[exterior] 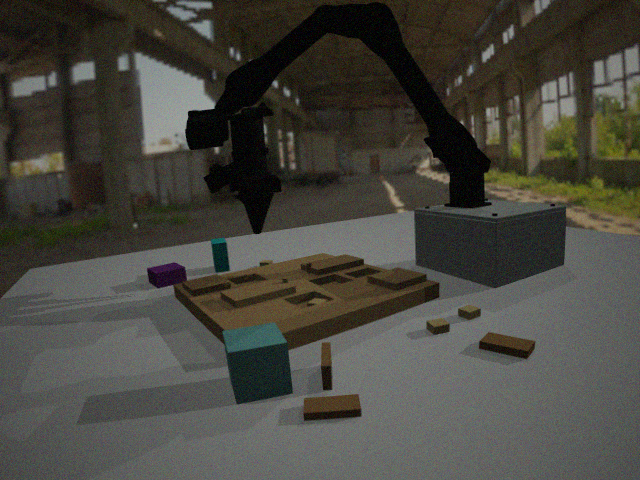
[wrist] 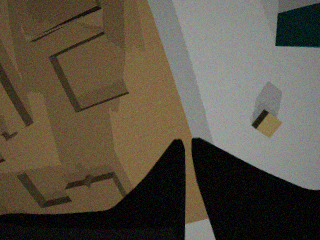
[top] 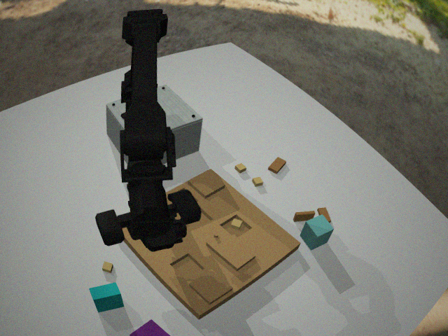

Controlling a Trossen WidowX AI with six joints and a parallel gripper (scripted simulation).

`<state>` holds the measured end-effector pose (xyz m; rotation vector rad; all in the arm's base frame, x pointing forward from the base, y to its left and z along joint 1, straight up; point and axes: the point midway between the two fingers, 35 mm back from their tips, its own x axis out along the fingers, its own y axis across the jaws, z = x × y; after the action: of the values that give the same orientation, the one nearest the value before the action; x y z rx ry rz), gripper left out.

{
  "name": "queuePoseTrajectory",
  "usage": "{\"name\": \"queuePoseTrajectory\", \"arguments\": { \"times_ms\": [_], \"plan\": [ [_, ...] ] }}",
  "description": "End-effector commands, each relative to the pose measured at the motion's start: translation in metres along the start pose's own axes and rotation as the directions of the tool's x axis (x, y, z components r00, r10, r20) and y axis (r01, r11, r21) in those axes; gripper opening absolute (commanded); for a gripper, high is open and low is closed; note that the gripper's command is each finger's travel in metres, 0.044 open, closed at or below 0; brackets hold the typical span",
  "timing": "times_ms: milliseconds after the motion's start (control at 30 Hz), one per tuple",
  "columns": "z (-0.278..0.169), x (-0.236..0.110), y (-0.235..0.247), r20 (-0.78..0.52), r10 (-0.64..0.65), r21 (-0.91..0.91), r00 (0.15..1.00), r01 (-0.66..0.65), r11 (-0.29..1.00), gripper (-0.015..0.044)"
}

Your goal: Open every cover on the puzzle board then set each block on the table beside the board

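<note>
Empty, closed end effector (exterior: 256,227) hangs above the puzzle board's (exterior: 330,315) edge.

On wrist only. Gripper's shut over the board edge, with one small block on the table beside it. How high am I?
Observer: Well above the board. In exterior the gripper hangs shut and holds nothing.
Operator: Any wells full?
Observer: One. Top shows a tan block in an open well near the board's middle.
Operator: How many small blocks are out?
Observer: Three on the table: a pair off the board's base-side corner, and a single near the teal block.
</note>
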<state>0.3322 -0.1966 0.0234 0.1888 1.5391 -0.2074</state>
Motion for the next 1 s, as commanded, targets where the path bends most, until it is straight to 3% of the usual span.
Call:
{"name": "queuePoseTrajectory", "arguments": {
  "times_ms": [0,967],
  "plan": [
    [0.002,0.001,0.028,-0.001,0.005,-0.157,1.0,-0.005,0.988,0.0],
    [-0.025,0.0,0.195,0.004,0.01,-0.604,1.0,-0.005,0.797,0.0]
  ]
}}
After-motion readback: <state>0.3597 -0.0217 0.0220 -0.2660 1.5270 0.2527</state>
